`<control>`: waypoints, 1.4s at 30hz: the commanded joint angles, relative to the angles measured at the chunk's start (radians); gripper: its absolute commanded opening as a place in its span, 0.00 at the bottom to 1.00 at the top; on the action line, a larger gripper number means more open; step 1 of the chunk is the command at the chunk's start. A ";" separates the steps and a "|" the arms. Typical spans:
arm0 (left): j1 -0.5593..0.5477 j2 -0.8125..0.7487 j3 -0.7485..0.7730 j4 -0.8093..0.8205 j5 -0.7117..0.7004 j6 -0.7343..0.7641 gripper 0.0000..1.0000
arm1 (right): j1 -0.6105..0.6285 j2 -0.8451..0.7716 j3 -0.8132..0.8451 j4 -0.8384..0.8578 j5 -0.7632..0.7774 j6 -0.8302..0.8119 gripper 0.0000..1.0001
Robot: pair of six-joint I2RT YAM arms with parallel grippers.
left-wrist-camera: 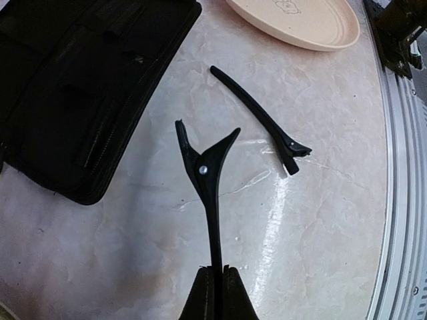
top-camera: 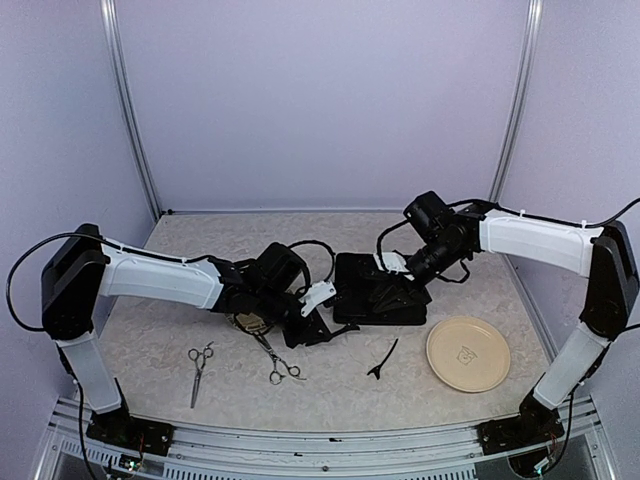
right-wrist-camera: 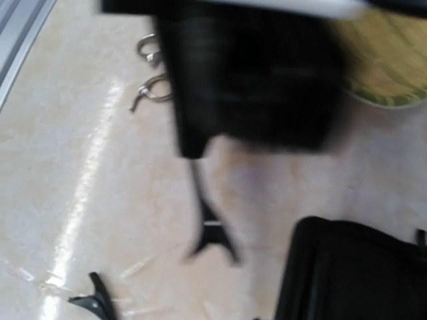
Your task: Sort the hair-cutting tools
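The setting was a laboratory robot cell. Plain lavender panels (top-camera: 320,100) enclosed a marble-patterned table (top-camera: 160,350) at 9, 12 and 3 o'clock, joined by aluminium corner posts (top-camera: 132,110). An aluminium rail (top-camera: 330,440) at 6 o'clock carried the left arm's base (top-camera: 118,428) and the right arm's base (top-camera: 518,432).

Left arm (top-camera: 160,278): upper link raised at the left edge, forearm reaching low toward centre. Left hand (left-wrist-camera: 217,275): closed, its fingers (left-wrist-camera: 203,293) pinching the shank of a black hair clip (left-wrist-camera: 208,175). Right arm (top-camera: 535,240): folded inward, wrist angled downward. Right hand (top-camera: 400,288): dark and indistinct in the top view, and the right wrist view is blurred, but the hand is partly open.
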 commanded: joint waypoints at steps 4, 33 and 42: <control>0.022 -0.002 0.039 -0.015 -0.010 -0.009 0.01 | 0.090 -0.007 -0.031 -0.007 0.084 0.018 0.29; 0.026 -0.033 0.032 0.123 0.065 -0.113 0.03 | 0.117 0.004 -0.117 0.210 0.158 0.153 0.28; 0.025 -0.019 0.056 0.124 0.047 -0.125 0.03 | 0.117 0.017 -0.117 0.221 0.143 0.167 0.09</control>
